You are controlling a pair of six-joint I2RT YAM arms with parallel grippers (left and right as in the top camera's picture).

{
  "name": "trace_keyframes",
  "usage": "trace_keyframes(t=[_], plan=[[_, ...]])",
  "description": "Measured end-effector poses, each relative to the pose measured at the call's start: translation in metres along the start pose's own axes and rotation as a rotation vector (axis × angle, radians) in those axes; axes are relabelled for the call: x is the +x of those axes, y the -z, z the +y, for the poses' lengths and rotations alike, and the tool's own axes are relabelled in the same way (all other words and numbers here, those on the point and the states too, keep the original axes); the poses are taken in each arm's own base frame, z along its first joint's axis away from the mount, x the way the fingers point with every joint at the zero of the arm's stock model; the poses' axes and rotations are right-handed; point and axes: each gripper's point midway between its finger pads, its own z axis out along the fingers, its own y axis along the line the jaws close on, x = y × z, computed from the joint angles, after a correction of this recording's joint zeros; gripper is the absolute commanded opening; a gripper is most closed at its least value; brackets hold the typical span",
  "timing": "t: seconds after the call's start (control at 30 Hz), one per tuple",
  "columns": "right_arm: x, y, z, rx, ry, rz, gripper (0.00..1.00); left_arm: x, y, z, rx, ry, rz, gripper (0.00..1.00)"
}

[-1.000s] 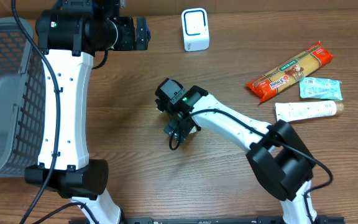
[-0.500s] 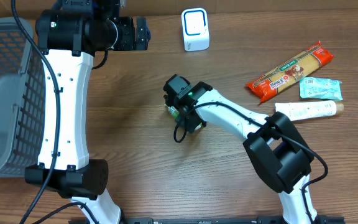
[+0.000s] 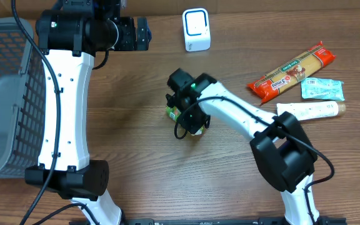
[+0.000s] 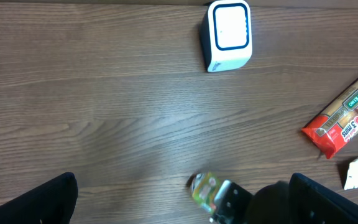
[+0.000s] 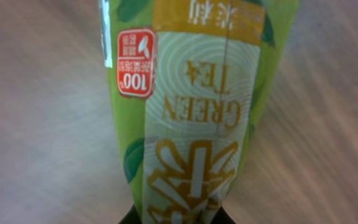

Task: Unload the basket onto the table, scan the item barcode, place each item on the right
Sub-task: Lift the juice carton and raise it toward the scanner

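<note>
The item is a green tea packet [image 5: 191, 112], green with orange lettering, which fills the right wrist view. My right gripper [image 5: 180, 218] is shut on its lower end, and only the dark finger bases show below it. From overhead the packet [image 3: 173, 113] peeks out beside the right gripper [image 3: 184, 116] at mid-table. The left wrist view catches the packet [image 4: 204, 186] blurred at its lower edge. A white barcode scanner [image 3: 196, 29] with a blue-framed face stands at the back, also seen as the scanner [image 4: 229, 34] from the left wrist. My left gripper [image 3: 144, 32] hangs open left of it, holding nothing.
A red pasta pack [image 3: 292, 72], a teal sachet [image 3: 322, 88] and a white tube [image 3: 310, 110] lie at the right. A grey wire basket [image 3: 5, 100] stands along the left edge. The left arm's white column [image 3: 64, 106] rises beside the basket.
My right gripper has closed on the green tea packet and shifted slightly right and toward the front. The left arm has not moved.
</note>
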Motion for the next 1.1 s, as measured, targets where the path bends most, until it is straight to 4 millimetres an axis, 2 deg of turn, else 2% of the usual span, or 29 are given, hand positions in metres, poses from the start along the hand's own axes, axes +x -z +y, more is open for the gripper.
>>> trace_keyframes(t=[0.1, 0.2, 0.33, 0.47, 0.6, 0.77, 0.9, 1.0, 1.1], plan=[[-0.005, 0.02, 0.012, -0.193, -0.015, -0.034, 0.04, 0.0, 0.0, 0.0, 0.0, 0.0, 0.0, 1.0], [-0.009, 0.045, 0.008, -0.391, -0.051, -0.109, 0.04, 0.0, 0.0, 0.0, 0.0, 0.0, 0.0, 1.0], [-0.004, 0.079, -0.028, -0.599, -0.183, -0.231, 0.04, 0.0, 0.0, 0.0, 0.0, 0.0, 0.0, 1.0], [0.002, 0.107, -0.068, -0.71, -0.298, -0.354, 0.04, 0.0, 0.0, 0.0, 0.0, 0.0, 0.0, 0.99], [0.007, 0.142, -0.087, -0.769, -0.329, -0.476, 0.04, 0.0, 0.0, 0.0, 0.0, 0.0, 0.0, 1.0], [0.012, 0.203, -0.084, -0.776, -0.264, -0.644, 0.04, 0.0, 0.0, 0.0, 0.0, 0.0, 0.0, 1.0], [0.023, 0.261, -0.067, -0.741, -0.171, -0.774, 0.04, 0.0, 0.0, 0.0, 0.0, 0.0, 0.0, 1.0], [0.028, 0.283, -0.056, -0.719, -0.122, -0.824, 0.04, 0.0, 0.0, 0.0, 0.0, 0.0, 0.0, 1.0], [0.031, 0.294, -0.05, -0.707, -0.096, -0.848, 0.04, 0.0, 0.0, 0.0, 0.0, 0.0, 0.0, 0.99]])
